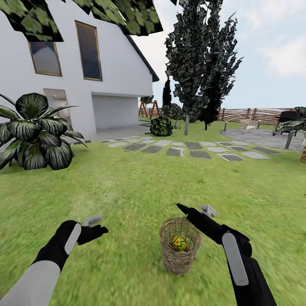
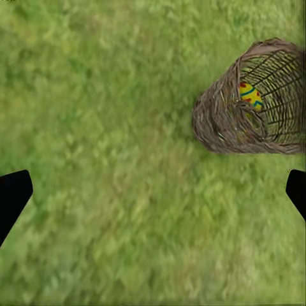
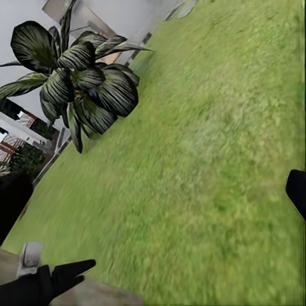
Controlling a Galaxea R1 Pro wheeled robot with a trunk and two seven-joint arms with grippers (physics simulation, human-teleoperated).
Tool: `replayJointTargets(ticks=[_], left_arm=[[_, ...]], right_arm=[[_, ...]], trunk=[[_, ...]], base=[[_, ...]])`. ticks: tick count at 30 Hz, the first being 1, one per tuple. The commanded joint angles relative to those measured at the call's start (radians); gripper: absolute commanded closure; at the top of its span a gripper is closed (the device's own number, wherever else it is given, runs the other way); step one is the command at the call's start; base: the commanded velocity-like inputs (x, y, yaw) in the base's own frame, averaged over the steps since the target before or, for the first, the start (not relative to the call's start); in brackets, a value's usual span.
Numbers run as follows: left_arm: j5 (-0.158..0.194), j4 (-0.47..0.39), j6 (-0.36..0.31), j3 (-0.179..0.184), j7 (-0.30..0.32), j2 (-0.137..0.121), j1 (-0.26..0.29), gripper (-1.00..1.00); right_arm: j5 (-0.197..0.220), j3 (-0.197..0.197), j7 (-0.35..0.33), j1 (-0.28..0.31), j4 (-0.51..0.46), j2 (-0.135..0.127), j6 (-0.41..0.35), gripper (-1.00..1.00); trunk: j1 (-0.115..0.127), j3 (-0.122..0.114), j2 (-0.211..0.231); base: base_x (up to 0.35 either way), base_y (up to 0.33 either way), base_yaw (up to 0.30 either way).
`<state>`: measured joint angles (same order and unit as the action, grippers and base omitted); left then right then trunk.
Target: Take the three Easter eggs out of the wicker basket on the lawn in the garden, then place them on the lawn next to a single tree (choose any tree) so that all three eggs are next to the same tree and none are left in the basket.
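The lawn (image 1: pixel 127 187) spreads around us, mottled green, running back to a white house (image 1: pixel 85 68) on our left and a row of grey paving stones (image 1: pixel 187 149) across the middle distance. Beyond the stones stands a tree (image 1: pixel 199 63) with a straight grey trunk and a dark crown, and behind it a brown slat fence (image 1: pixel 255 114). A big striped-leaf shrub (image 1: pixel 36 131) sits on the grass near the house wall; our right wrist camera sees it too.

Close in front of us, the basket (image 1: pixel 179 245) stands upright on the grass, between our two arms and nearer the right one. We see one egg (image 1: pixel 179 243) inside it, yellow with blue zigzags; whether others lie beneath it we cannot tell.

Our left gripper (image 1: pixel 95 225) hangs over bare grass, well to the left of the basket, its fingers spread wide and holding nothing. Our right gripper (image 1: pixel 196 209) hovers just beyond the basket's rim, likewise released and empty.
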<state>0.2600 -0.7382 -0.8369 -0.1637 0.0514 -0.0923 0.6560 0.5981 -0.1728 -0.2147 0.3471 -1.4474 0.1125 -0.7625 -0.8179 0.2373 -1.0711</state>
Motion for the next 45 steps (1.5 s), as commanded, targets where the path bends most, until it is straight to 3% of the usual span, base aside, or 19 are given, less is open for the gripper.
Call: replayJointTargets(ticks=[1,9,19,24,29,33,35,41,45], left_arm=[[-0.004,-0.001,-0.005,-0.003,0.005,0.000,0.001,-1.00],[-0.004,-0.001,-0.005,-0.002,0.005,0.000,0.001,-1.00],[-0.007,-0.001,0.023,0.000,0.001,0.000,0.001,-1.00],[-0.008,-0.001,0.035,0.001,-0.008,0.002,0.001,-1.00],[-0.005,0.004,0.086,-0.001,-0.169,0.015,0.001,-1.00],[-0.002,0.009,0.132,-0.002,-0.234,0.047,0.001,-1.00],[-0.002,0.012,0.140,-0.002,-0.246,0.056,0.001,-1.00],[-0.002,0.014,0.149,-0.002,-0.251,0.058,0.001,-1.00],[-0.003,0.014,0.150,0.000,-0.250,0.060,0.001,-1.00]], right_arm=[[-0.003,-0.010,-0.006,0.001,0.006,0.001,-0.006,-1.00],[-0.004,-0.065,-0.006,0.001,0.028,0.002,-0.006,-1.00],[-0.016,-0.126,0.027,0.003,0.101,0.001,0.036,-1.00],[-0.018,-0.133,0.143,0.004,0.142,0.001,0.053,-1.00],[-0.027,-0.134,0.311,0.010,0.177,0.001,0.085,-1.00],[-0.032,-0.128,0.395,0.011,0.181,0.002,0.088,-1.00],[-0.033,-0.125,0.433,0.011,0.184,0.002,0.089,-1.00],[-0.038,-0.124,0.466,0.015,0.215,0.003,0.092,-1.00],[-0.082,-0.123,0.537,0.022,0.236,0.004,0.138,-1.00]], trunk=[[0.000,0.000,-0.001],[0.000,-0.010,-0.001],[0.000,-0.022,-0.001],[0.000,-0.028,-0.001],[0.000,-0.034,-0.001],[0.000,-0.039,-0.001],[0.000,-0.041,-0.001],[0.000,-0.049,-0.001],[0.000,-0.054,-0.001]], base=[[0.000,-0.138,-0.202],[0.000,-0.225,-0.203],[0.000,-0.024,-0.203],[0.000,-0.001,-0.203],[0.000,0.000,-0.203],[0.000,0.000,-0.203],[0.000,0.000,-0.203],[0.000,0.000,-0.203],[0.000,0.000,-0.203]])
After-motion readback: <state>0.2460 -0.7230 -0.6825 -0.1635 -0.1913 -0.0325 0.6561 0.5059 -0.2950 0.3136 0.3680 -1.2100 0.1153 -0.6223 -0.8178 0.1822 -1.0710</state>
